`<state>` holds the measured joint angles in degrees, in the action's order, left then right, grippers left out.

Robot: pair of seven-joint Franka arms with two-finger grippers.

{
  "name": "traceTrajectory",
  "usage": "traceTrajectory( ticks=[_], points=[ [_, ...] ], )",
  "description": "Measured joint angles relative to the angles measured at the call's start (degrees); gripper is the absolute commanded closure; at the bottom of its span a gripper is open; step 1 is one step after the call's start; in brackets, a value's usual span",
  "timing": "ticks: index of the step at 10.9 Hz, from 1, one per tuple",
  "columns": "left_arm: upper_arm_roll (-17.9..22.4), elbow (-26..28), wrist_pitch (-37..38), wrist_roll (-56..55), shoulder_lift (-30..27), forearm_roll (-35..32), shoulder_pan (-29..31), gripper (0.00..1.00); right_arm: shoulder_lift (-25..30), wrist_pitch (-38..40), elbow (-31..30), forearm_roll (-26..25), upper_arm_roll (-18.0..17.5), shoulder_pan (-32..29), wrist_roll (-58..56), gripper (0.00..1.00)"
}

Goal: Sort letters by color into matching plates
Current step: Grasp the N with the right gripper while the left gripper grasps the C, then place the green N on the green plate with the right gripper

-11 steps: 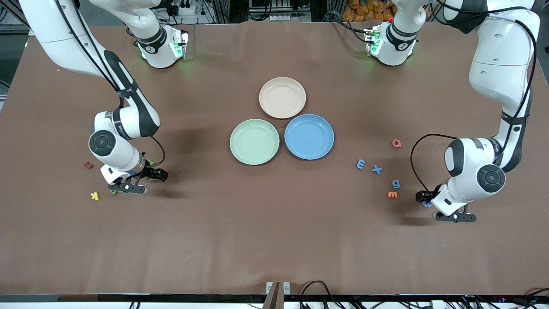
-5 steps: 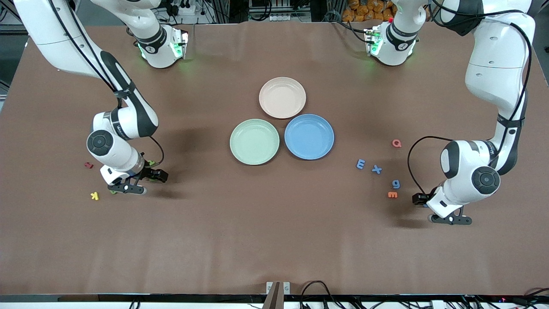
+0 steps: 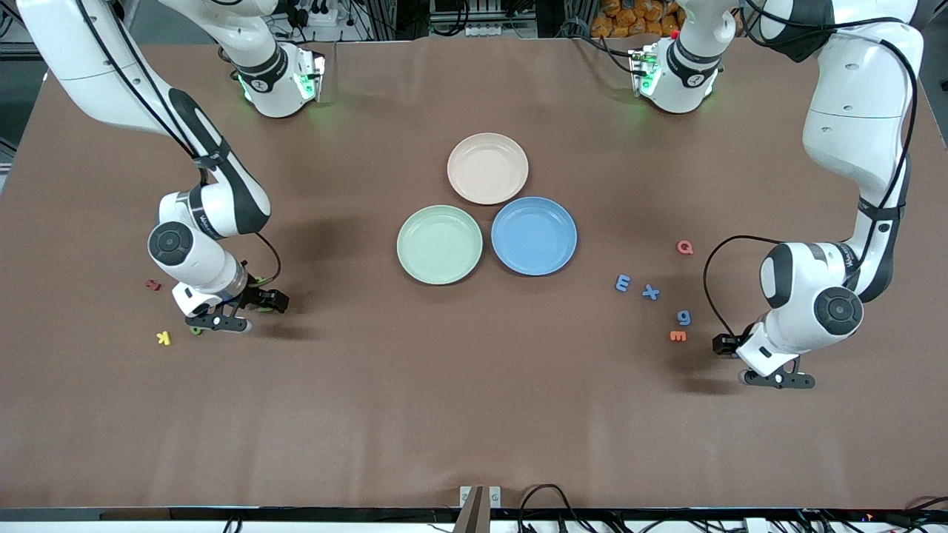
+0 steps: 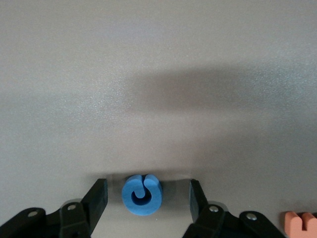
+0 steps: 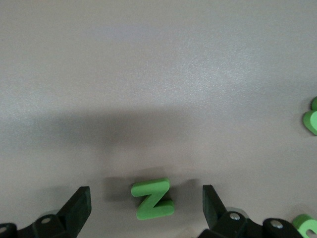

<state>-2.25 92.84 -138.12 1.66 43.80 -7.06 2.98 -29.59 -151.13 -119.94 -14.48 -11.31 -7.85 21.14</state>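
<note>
My left gripper (image 4: pixel 147 198) is down at the table with a blue letter C (image 4: pixel 141 195) lying between its open fingers (image 4: pixel 99 197), a gap on each side. In the front view this gripper (image 3: pixel 776 380) is at the end of the arm on the right and the C is hidden under the wrist. My right gripper (image 5: pixel 145 204) stands open around a green letter N (image 5: pixel 152 198) without touching it; from the front it (image 3: pixel 218 323) is at the end of the arm on the left. Blue letters E (image 3: pixel 623 282), X (image 3: pixel 650 292) and a third (image 3: pixel 683 317) lie loose. The green plate (image 3: pixel 439 244) and blue plate (image 3: pixel 534 235) sit mid-table.
A pinkish-beige plate (image 3: pixel 487 168) touches the blue plate, farther from the camera. An orange letter (image 3: pixel 678 336) and a red Q (image 3: pixel 685 247) lie near the blue letters. A red letter (image 3: pixel 152 284), a yellow K (image 3: pixel 164 337) and more green letters (image 5: pixel 312 120) lie around the right gripper.
The left wrist has shifted slightly toward the table's middle and now covers the blue C in the front view. The right gripper has barely moved.
</note>
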Motion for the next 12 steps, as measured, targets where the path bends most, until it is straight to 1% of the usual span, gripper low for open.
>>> traceTrajectory(
  ticks=[1, 2, 4, 5, 6, 8, 10, 11, 12],
  points=[
    [0.04, 0.0, -0.07, 0.29, 0.01, 0.0, 0.08, 0.29, -0.42, -0.36, 0.0, -0.26, -0.21, -0.29, 0.0, 0.0],
    [0.09, -0.01, -0.13, 0.51, 0.01, 0.0, 0.17, 0.33, -0.81, -0.6, 0.0, -0.35, -0.27, -0.4, 0.0, 0.03],
    [0.11, -0.12, -0.23, 0.62, 0.02, 0.0, 0.27, 0.36, -1.2, -1.0, 0.0, -0.4, -0.29, -0.41, 0.0, 0.36],
    [0.12, -0.2, -0.25, 0.63, 0.02, 0.0, 0.29, 0.37, -1.21, -1.02, 0.0, -0.4, -0.29, -0.41, 0.0, 0.49],
    [0.12, -0.23, -0.25, 0.64, 0.02, 0.0, 0.31, 0.42, -1.21, -1.04, 0.0, -0.41, -0.32, -0.41, 0.0, 0.58],
    [0.15, -0.28, -0.25, 0.64, 0.04, 0.0, 0.37, 0.52, -1.02, -1.22, 0.06, -0.42, -0.48, -0.44, 0.05, 0.65],
    [0.15, -0.36, -0.25, 0.65, 0.05, 0.0, 0.45, 0.65, -0.77, -1.22, 0.13, -0.42, -0.64, -0.48, 0.26, 0.69],
    [0.15, -0.42, -0.25, 0.65, 0.05, 0.0, 0.46, 0.74, -0.77, -1.23, 0.12, -0.42, -0.77, -0.63, 0.29, 0.73],
    [0.14, -0.52, -0.25, 0.66, 0.06, 0.0, 0.46, 0.87, -0.78, -1.22, 0.12, -0.42, -0.98, -0.89, 0.37, 0.76]
  ],
)
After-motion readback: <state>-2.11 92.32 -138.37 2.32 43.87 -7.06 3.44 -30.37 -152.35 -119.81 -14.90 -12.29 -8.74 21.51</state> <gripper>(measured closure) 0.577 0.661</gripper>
